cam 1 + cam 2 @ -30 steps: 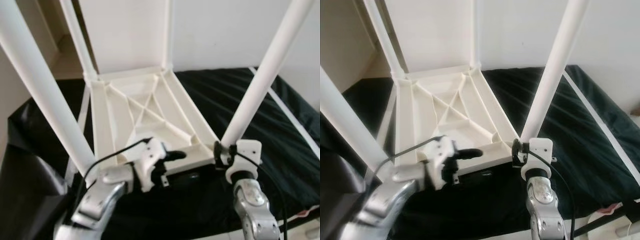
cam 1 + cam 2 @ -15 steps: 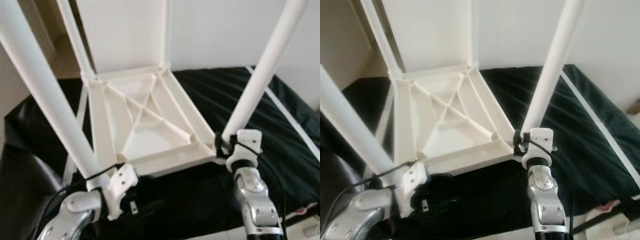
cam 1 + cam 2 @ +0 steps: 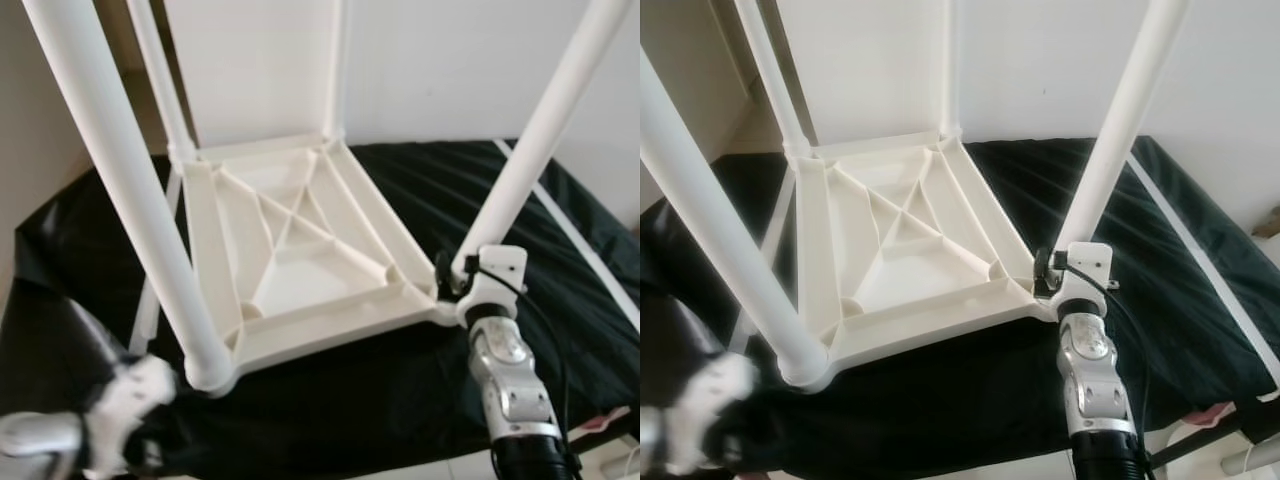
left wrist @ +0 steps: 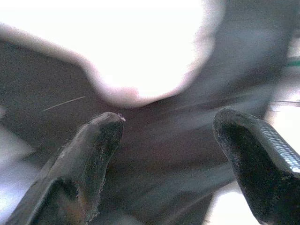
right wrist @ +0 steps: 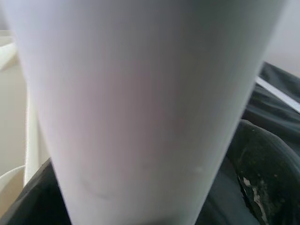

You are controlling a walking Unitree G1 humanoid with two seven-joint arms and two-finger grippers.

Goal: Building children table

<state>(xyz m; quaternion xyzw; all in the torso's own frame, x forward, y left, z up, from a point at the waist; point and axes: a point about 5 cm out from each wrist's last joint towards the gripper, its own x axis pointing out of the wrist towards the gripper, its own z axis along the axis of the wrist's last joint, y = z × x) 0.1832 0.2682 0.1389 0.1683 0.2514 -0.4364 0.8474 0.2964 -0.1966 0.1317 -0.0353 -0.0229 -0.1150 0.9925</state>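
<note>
A white children's table [image 3: 290, 240] lies upside down on a black cloth, its four round legs pointing up. My right gripper [image 3: 452, 281] is at the foot of the near right leg [image 3: 530, 150], shut on it. In the right wrist view that leg [image 5: 140, 103] stands close, with one black finger [image 5: 262, 164] beside it. My left gripper [image 4: 166, 124] is open with nothing between its fingers, and dark cloth lies behind them. The left arm [image 3: 110, 415] is blurred, low at the near left, below the near left leg [image 3: 120, 190] and apart from the table.
The black cloth [image 3: 330, 400] covers a raised surface that ends near the bottom of the view. A white strip [image 3: 580, 245] runs across it at the right. A white wall [image 3: 440, 60] stands close behind, and two far legs [image 3: 160, 80] rise against it.
My left gripper has pulled back from the table's near edge, down and to the left. The right gripper has stayed on the near right leg.
</note>
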